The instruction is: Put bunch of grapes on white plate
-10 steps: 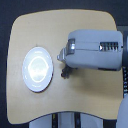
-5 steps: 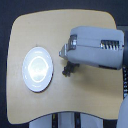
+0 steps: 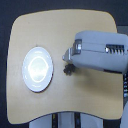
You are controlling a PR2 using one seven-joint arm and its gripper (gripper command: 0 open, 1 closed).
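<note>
White plate (image 3: 37, 69) on the counter (image 3: 60, 30) toward the exterior view's left, bunch of grapes (image 3: 68, 70) on the counter apart from the plate's right, gripper (image 3: 68, 59) directly above the grapes, arm entering from the exterior view's right

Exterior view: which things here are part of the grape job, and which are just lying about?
Part of the job:
bunch of grapes, dark cluster at the gripper tip
white plate, bare, toward the exterior view's left
gripper, close over the grapes; grip hidden

Just there:
wooden table, which bears everything; no other loose objects visible
</note>
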